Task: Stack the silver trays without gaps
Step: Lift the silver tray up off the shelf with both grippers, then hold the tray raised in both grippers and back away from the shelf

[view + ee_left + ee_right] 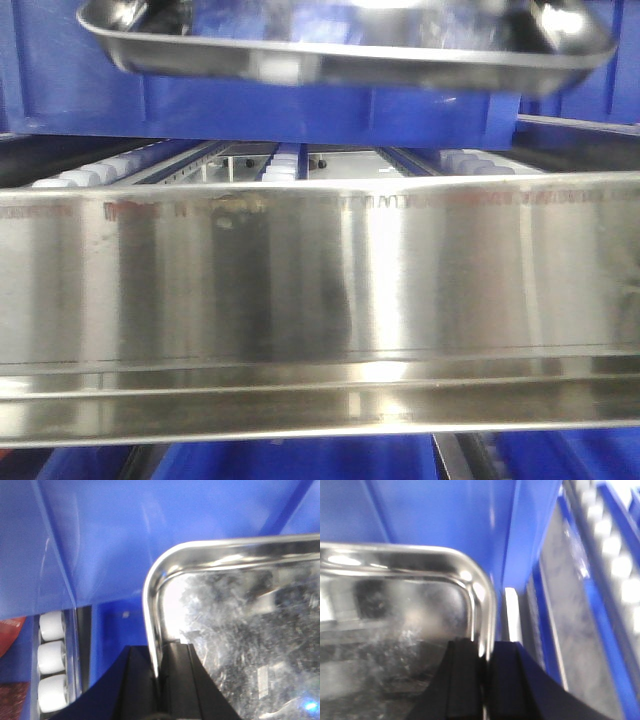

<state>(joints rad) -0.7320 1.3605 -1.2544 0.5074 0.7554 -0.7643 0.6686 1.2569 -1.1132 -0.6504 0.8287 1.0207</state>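
- The left jaws (159,655) are clenched on the rim of a silver tray (350,45), one black finger outside the rolled edge and one inside, just short of a rounded corner.
- The right jaws (486,652) are clamped the same way on the opposite rim, also close to a corner.
- So the tray spans the gap between the two arms. Its long axis runs left to right and each arm holds a short end, so neither arm is nearer than the other.
- From the front the tray hangs in the air, roughly level with its hollow side up, and nothing touches its underside.
- I can see no second tray in any view, so the stack it belongs on is out of sight. My guess is that the coming move depends on keeping both ends level, so the tray drops squarely into the one below.
- Lower down and nearest the front is a long brushed-steel rail (320,290), crossing the whole width.
- Behind the rail, rows of white rollers (95,172) run back along the shelf.
- A deep blue bin (300,110) fills the back, just beyond the raised tray.
- More blue shows below the rail.
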